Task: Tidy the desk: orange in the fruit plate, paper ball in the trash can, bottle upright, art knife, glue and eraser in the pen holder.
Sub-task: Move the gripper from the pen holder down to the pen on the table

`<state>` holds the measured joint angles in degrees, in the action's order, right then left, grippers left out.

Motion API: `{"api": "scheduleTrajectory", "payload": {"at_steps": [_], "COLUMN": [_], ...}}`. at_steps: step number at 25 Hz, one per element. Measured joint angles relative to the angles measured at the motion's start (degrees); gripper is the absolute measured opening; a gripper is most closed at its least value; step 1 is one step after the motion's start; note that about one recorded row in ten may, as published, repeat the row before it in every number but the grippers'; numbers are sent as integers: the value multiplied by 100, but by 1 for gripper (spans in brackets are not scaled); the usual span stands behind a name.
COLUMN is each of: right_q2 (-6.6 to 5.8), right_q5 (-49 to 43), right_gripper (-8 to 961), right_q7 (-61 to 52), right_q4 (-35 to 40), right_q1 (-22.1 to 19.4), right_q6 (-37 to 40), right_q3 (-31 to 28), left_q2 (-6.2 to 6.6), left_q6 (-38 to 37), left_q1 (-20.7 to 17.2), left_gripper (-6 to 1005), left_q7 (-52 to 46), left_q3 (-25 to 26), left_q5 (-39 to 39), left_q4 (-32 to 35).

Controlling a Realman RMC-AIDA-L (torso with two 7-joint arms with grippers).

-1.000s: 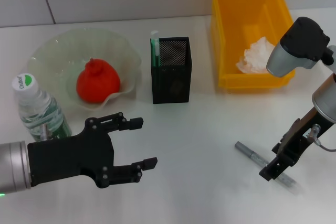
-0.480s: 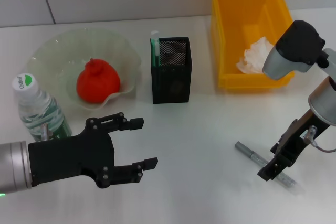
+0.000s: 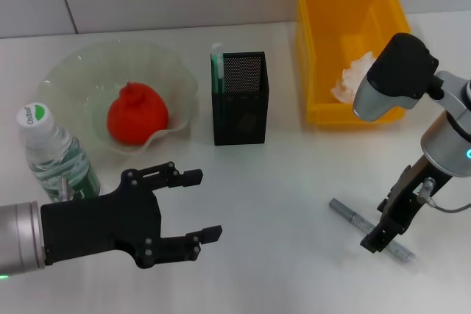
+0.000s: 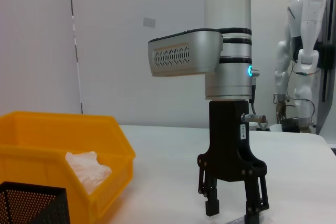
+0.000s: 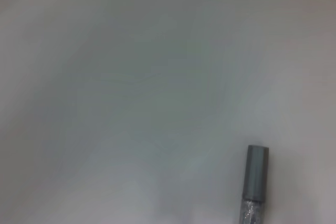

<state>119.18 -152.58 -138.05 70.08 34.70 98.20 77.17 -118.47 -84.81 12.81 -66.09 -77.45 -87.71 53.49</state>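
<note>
The grey art knife (image 3: 370, 226) lies flat on the white table at the front right; the right wrist view shows its end (image 5: 255, 182). My right gripper (image 3: 377, 238) hangs straight over it, fingers open and apart on either side of it in the left wrist view (image 4: 233, 211). The orange (image 3: 137, 114) sits in the glass fruit plate (image 3: 175, 71). The bottle (image 3: 53, 154) stands upright beside the plate. The paper ball (image 3: 358, 79) lies in the yellow trash can (image 3: 322, 42). My left gripper (image 3: 193, 206) hovers open at the front left, holding nothing.
The black mesh pen holder (image 3: 240, 98) stands mid-table with a green and white item (image 3: 215, 70) upright at its left edge. In the left wrist view the yellow bin (image 4: 52, 140) and the holder's rim (image 4: 31, 203) lie to one side of the right arm.
The right arm's upper body has swung left while its gripper stays over the knife. The left gripper has hardly moved.
</note>
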Motion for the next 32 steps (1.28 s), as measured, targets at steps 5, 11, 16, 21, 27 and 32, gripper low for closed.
{"api": "scheduleTrajectory", "payload": {"at_steps": [5,11,16,21,27,32], "right_q2": [0,0,0,0,5,8], "right_q5": [-80,-87,-88,-88,-88,-88], "right_gripper": [758,758,757,733,684,643], "right_q7": [-109,-181,-186,-195,-200,-214], "right_q4": [17,15,12,-12,-35,-98], "right_q1": [22,78,92,100,99,98], "right_q6": [-80,-95,-112,-151,-186,-232], "right_q3": [282,391,397,462,529,614], "left_q2": [0,0,0,0,-7,-9], "left_q6": [-1,-1,15,25,33,41], "left_q1": [5,19,24,44,72,76], "left_gripper": [780,780,780,780,780,780], "left_q7": [61,70,71,71,71,71], "left_q3": [-6,-6,-11,-15,-16,-16], "left_q5": [0,0,0,-26,-79,-102], "left_q4": [-16,-36,-36,-44,-60,-60]}}
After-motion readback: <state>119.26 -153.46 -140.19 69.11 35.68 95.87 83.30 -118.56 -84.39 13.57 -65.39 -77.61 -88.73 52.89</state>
